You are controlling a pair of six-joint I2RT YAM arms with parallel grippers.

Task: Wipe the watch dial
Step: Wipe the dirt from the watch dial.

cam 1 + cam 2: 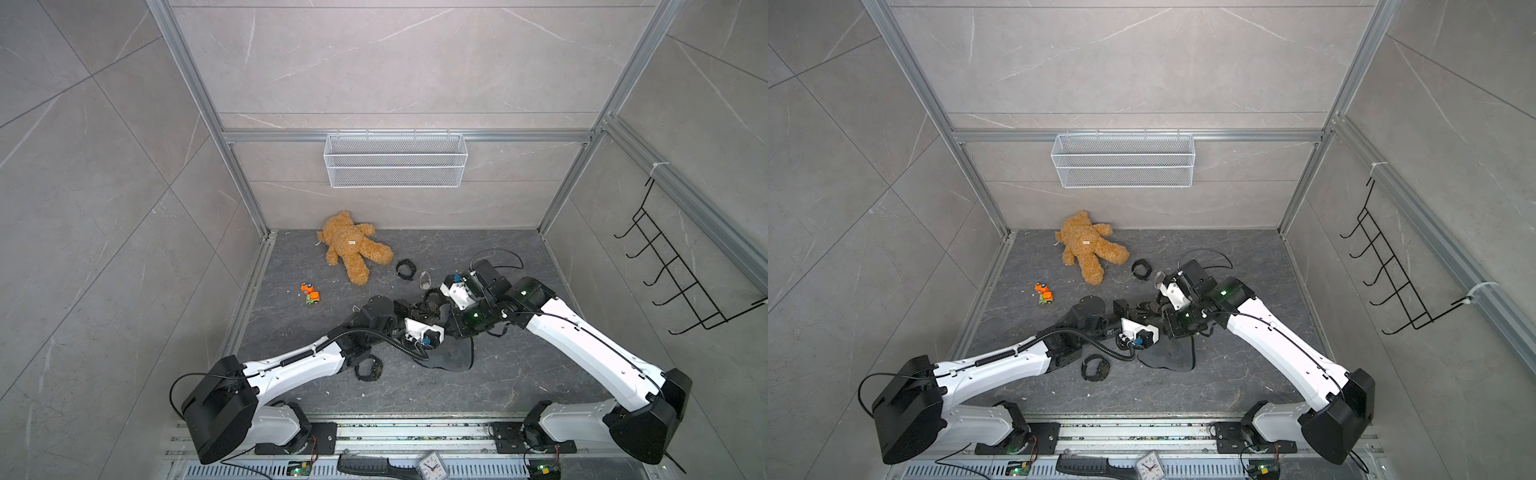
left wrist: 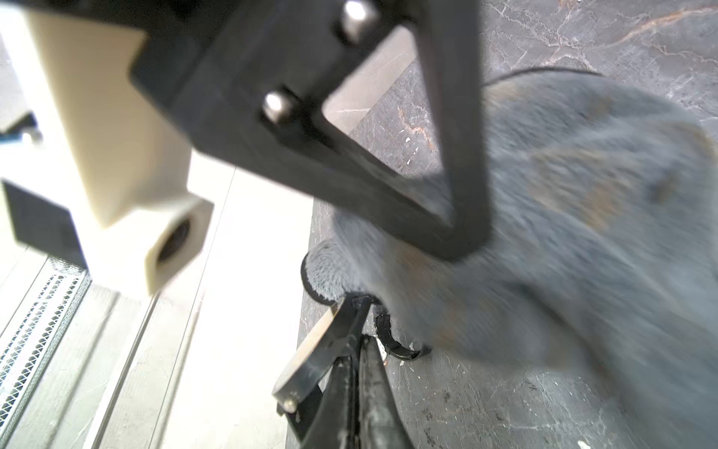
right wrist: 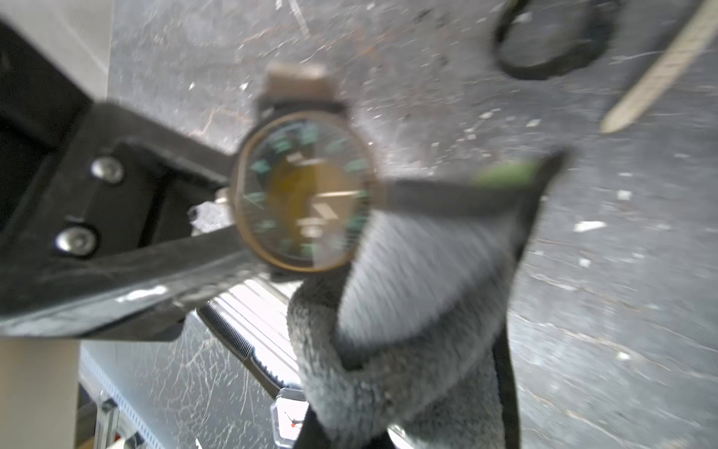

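Observation:
The watch (image 3: 307,190) has a brass-rimmed round dial with green marks and a dark strap. My left gripper (image 2: 360,322) is shut on it; its black fingers (image 3: 155,264) reach the case from the side. My right gripper (image 1: 436,302) is shut on a grey fluffy cloth (image 3: 408,311), and a fold of it lies against the dial's edge. The cloth hides the right jaws in the right wrist view. In both top views the two grippers meet above the middle of the floor, the cloth (image 1: 1169,355) hanging down to it. The left gripper (image 1: 422,309) stands close to the right one.
A second black watch (image 1: 406,269) and a third (image 1: 369,370) lie on the dark floor. A teddy bear (image 1: 353,247) and a toy car (image 1: 311,293) lie at the back left. A wire basket (image 1: 395,160) hangs on the rear wall. A comb (image 1: 370,465) and a small clock (image 1: 432,465) sit at the front rail.

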